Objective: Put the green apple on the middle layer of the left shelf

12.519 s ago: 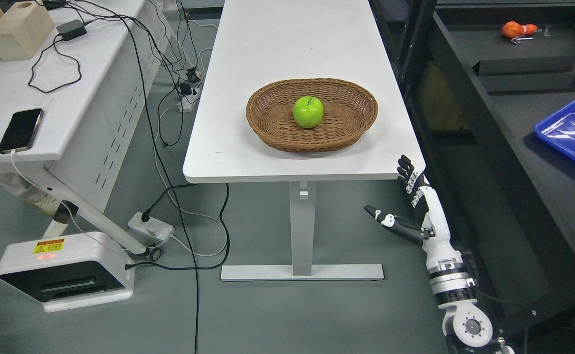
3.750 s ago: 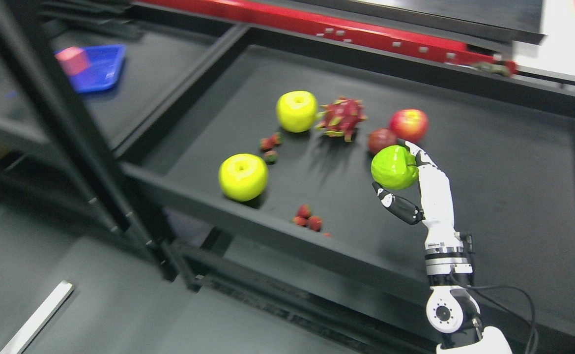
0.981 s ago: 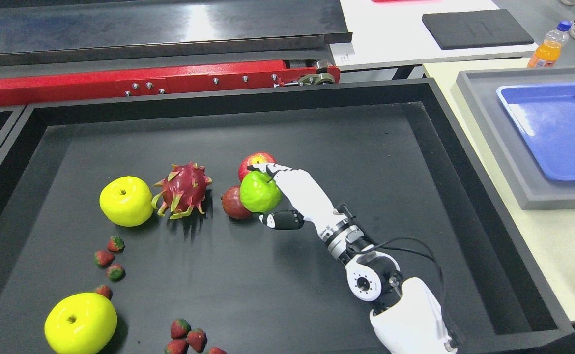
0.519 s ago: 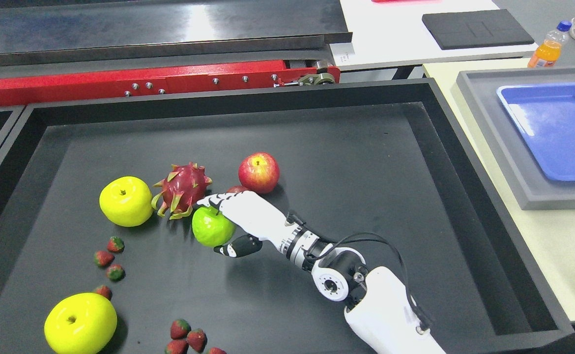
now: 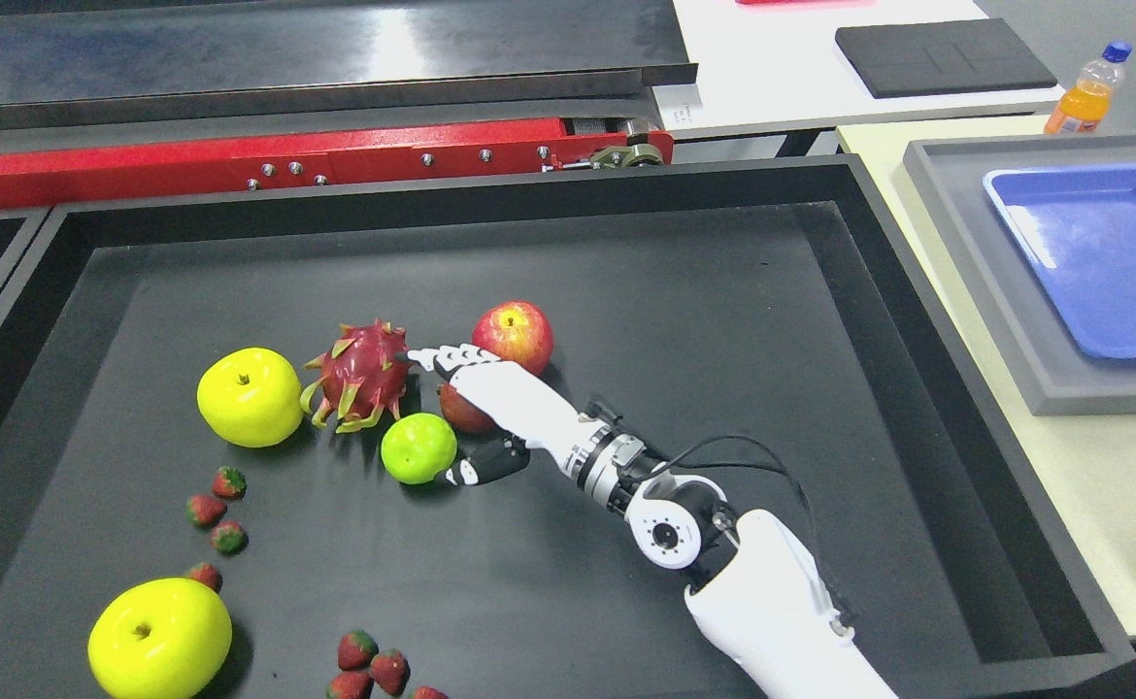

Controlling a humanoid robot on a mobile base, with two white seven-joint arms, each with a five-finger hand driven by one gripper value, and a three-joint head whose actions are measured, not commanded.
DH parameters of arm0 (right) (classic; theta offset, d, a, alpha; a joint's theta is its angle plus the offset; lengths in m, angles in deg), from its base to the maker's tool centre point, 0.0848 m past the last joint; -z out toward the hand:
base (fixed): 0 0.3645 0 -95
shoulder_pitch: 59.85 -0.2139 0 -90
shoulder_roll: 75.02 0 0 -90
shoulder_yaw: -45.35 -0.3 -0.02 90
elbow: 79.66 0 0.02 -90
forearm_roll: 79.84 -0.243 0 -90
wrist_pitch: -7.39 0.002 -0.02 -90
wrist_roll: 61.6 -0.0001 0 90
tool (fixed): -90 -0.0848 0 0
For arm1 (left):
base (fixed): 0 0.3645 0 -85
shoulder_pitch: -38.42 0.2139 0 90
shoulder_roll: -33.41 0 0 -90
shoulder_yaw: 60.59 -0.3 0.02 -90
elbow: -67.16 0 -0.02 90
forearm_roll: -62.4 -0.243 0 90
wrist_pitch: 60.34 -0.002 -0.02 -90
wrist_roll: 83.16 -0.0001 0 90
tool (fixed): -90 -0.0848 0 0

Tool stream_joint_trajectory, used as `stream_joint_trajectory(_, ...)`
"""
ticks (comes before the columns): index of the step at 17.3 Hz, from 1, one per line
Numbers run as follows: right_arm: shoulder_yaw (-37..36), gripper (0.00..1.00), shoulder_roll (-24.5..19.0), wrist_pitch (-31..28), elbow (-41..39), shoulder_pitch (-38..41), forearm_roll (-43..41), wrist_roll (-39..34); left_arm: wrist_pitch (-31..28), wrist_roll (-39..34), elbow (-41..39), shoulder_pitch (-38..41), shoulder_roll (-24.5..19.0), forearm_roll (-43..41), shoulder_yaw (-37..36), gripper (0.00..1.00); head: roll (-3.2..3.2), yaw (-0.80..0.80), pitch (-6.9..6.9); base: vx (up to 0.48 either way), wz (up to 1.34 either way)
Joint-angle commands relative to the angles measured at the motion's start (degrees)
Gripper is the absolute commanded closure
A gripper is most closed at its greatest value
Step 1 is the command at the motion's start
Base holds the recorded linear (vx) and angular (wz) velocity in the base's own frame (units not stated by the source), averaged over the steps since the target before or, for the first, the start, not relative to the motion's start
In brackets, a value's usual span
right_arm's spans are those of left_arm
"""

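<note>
The green apple [image 5: 418,448] sat on the black shelf [image 5: 723,320], just in front of the one dragon fruit [image 5: 362,376]. The right hand [image 5: 485,408] lay beside it with fingers spread, holding nothing, thumb tip near the apple. Around them lay two yellow apples [image 5: 249,396], one red apple [image 5: 513,336], one dark red fruit [image 5: 461,410] and eight strawberries [image 5: 228,482].

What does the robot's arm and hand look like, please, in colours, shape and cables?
Only the right arm shows. Its forearm shell is smooth and white. A round white joint with a dark centre sits above it, then a wrist of silver and black rings. A thin black cable loops beside the wrist. The right hand has a white back; its thumb is black with white.
</note>
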Motion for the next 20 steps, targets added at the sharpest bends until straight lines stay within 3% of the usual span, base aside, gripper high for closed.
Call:
stream_joint_trajectory(1, -25.4, 0.0, 1.0, 0.3, 1.4, 7.4, -23.1, 0.9, 0.0, 0.0, 0.0, 0.0, -1.0, 0.0, 0.0, 0.0, 0.0, 0.0, 0.0, 0.0, 0.0)
stream_joint_trajectory(5, -28.2, 0.0, 1.0, 6.4, -2.2, 20.0, -31.0, 2.7, 0.0, 0.0, 0.0, 0.0, -1.0, 0.0, 0.0, 0.0, 0.0, 0.0, 0.0, 0.0, 0.0)
stream_joint_trajectory(8, -28.1, 0.0, 1.0, 6.8, -9.7, 26.2, -35.4, 2.3, 0.0, 0.0, 0.0, 0.0, -1.0, 0.0, 0.0, 0.0, 0.0, 0.0, 0.0, 0.0, 0.0)
stream_joint_trajectory(20, -27.2, 0.0, 1.0, 4.9, -10.2, 26.6, -35.5, 2.3, 0.0, 0.0, 0.0, 0.0, -1.0, 0.0, 0.0, 0.0, 0.0, 0.0, 0.0, 0.0, 0.0)
